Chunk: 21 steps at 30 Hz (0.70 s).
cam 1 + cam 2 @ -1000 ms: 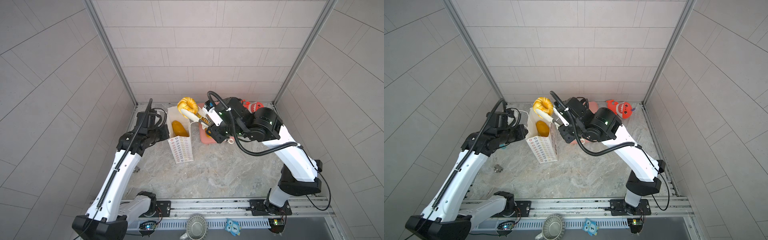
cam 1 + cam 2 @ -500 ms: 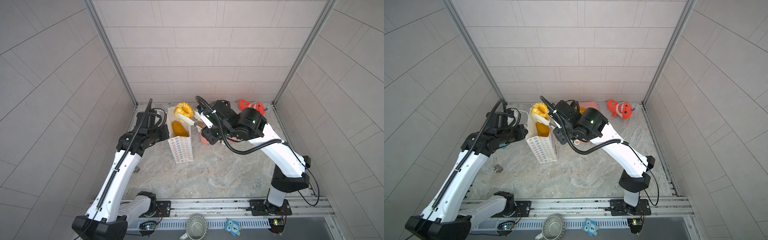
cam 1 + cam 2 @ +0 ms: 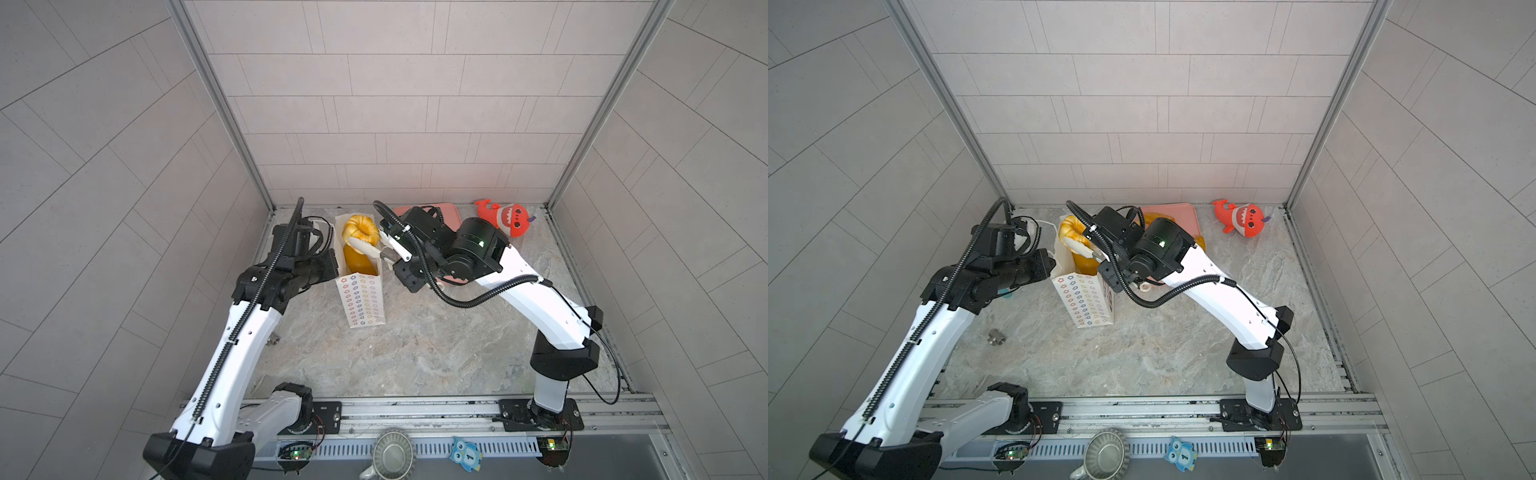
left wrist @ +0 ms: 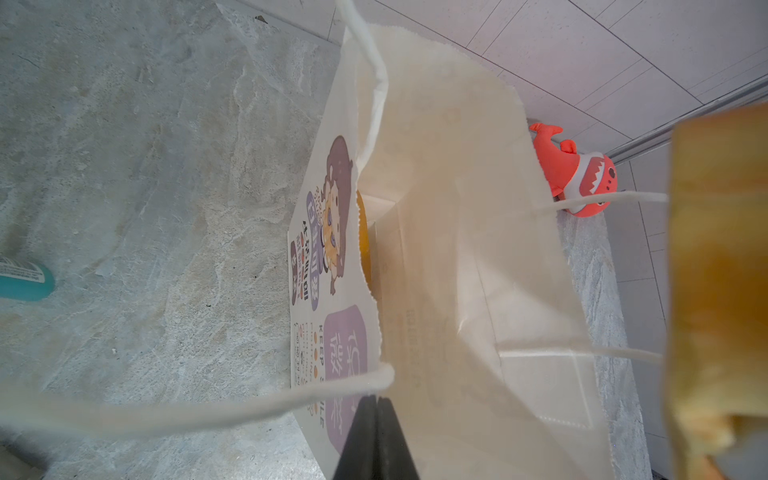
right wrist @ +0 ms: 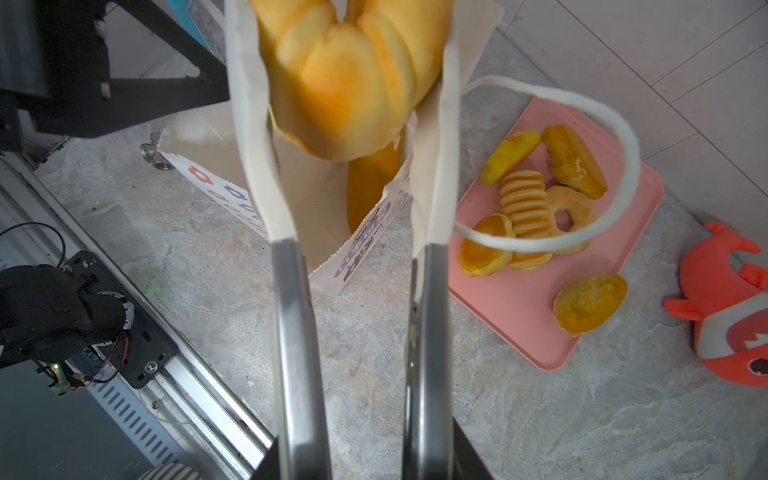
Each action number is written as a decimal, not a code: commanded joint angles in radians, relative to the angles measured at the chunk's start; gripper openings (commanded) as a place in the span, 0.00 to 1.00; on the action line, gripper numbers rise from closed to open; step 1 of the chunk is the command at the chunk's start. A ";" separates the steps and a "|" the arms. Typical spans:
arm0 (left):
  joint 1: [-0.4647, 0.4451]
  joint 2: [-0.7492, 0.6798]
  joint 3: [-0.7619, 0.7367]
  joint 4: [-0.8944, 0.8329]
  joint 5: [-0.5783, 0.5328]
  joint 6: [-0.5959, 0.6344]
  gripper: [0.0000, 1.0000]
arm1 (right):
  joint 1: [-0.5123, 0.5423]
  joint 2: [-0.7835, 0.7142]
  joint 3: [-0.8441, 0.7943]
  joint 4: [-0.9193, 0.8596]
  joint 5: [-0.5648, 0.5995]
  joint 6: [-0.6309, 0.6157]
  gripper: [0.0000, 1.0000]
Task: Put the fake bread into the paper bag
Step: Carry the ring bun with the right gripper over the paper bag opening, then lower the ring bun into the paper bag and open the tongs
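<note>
The white paper bag [image 3: 361, 299] [image 3: 1084, 299] stands open left of centre, with a long golden loaf [image 5: 370, 183] upright inside it. My left gripper [image 4: 376, 401] [image 3: 334, 259] is shut on the rim of the bag's printed wall [image 4: 332, 232]. My right gripper [image 5: 345, 41] [image 3: 358, 240] is shut on a ridged golden piece of fake bread [image 5: 345, 83] [image 3: 360, 227] [image 3: 1073, 232] and holds it just above the far end of the bag's mouth. Several more pastries [image 5: 528, 208] lie on the pink tray [image 5: 519, 316].
The pink tray [image 3: 449, 212] sits at the back behind my right arm. A red plush shark [image 3: 505, 218] [image 3: 1241, 218] lies in the back right corner. A small metal fitting [image 3: 995, 336] lies on the floor by my left arm. A teal object [image 4: 25, 282] lies near the bag.
My right gripper has carried the ridged bread leftward and lower, from the edge of the bag to over its mouth. The left arm and the bag have stayed put.
</note>
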 commanded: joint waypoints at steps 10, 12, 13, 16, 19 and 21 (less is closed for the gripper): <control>-0.003 -0.016 -0.007 0.015 0.002 -0.001 0.07 | 0.011 0.043 0.013 -0.023 0.027 -0.018 0.41; -0.002 -0.015 -0.007 0.016 0.002 -0.001 0.07 | 0.011 0.045 0.006 -0.019 0.028 -0.021 0.41; -0.002 -0.017 -0.006 0.016 0.003 -0.001 0.07 | 0.011 0.046 0.001 -0.016 0.028 -0.022 0.41; -0.002 -0.017 -0.007 0.015 0.002 -0.001 0.07 | 0.011 0.049 -0.011 -0.012 0.028 -0.024 0.41; -0.002 -0.018 -0.006 0.015 0.002 -0.001 0.07 | 0.011 0.053 -0.020 -0.010 0.030 -0.025 0.42; -0.002 -0.017 -0.007 0.016 0.003 -0.001 0.07 | 0.011 0.054 -0.028 -0.011 0.036 -0.028 0.42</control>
